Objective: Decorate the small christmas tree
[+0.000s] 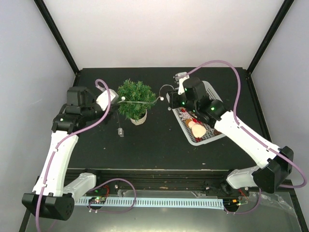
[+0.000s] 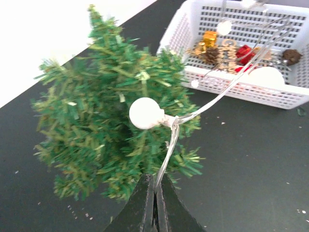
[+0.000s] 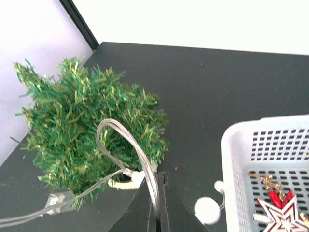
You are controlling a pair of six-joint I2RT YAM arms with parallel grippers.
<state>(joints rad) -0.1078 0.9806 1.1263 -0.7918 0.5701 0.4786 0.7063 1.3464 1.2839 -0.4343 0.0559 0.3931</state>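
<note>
The small christmas tree (image 1: 136, 98) stands in its white pot (image 1: 139, 119) at the table's middle back. A clear light-string wire (image 1: 140, 102) with white bulbs lies across the tree's front. My left gripper (image 1: 115, 108) is left of the tree, shut on the wire (image 2: 166, 159) just below a white bulb (image 2: 146, 113). My right gripper (image 1: 167, 100) is right of the tree, shut on a loop of the same wire (image 3: 126, 145). The tree also shows in the left wrist view (image 2: 106, 121) and the right wrist view (image 3: 82, 125).
A white basket (image 1: 211, 90) at the right holds ornaments: a star (image 3: 280, 215), pine cones, a red and a gold piece (image 2: 209, 37), and a white ball (image 1: 198, 128). The string's small battery box (image 1: 119, 131) hangs in the air on its wire from my left gripper.
</note>
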